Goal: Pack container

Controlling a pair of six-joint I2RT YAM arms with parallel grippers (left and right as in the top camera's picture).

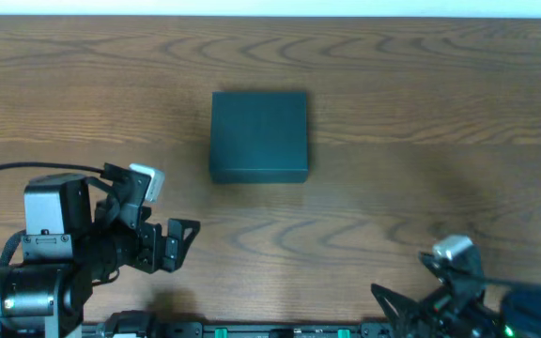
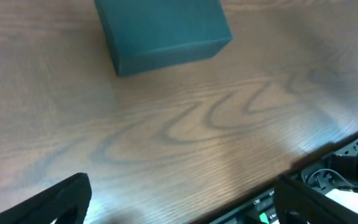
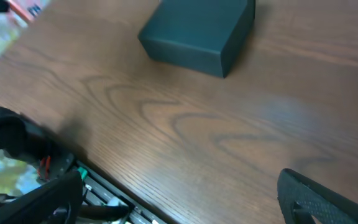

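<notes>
Sitting container (image 1: 259, 136): shut, 12 o'clock.
Left gripper (image 2: 184, 186): gaping wide, empty.
Right gripper (image 3: 179, 180): gaping wide, empty.
Right wrist only: bright blur (image 3: 5, 28), 10 o'clock.

Wooden table (image 1: 421, 84) seen from above, filling nearly the whole view. Its brown surface shows long wavy grain and looping arches running from 9 o'clock to 3 o'clock. At 12 o'clock, past the far edge, lies 1 thin pale strip (image 1: 270, 7), white to bluish; wall or floor cannot be told. Soft, even light gives the wood a dull sheen. In the right wrist view, blurred orange and white shapes (image 3: 5, 22) sit at 10 o'clock, unidentifiable.
</notes>
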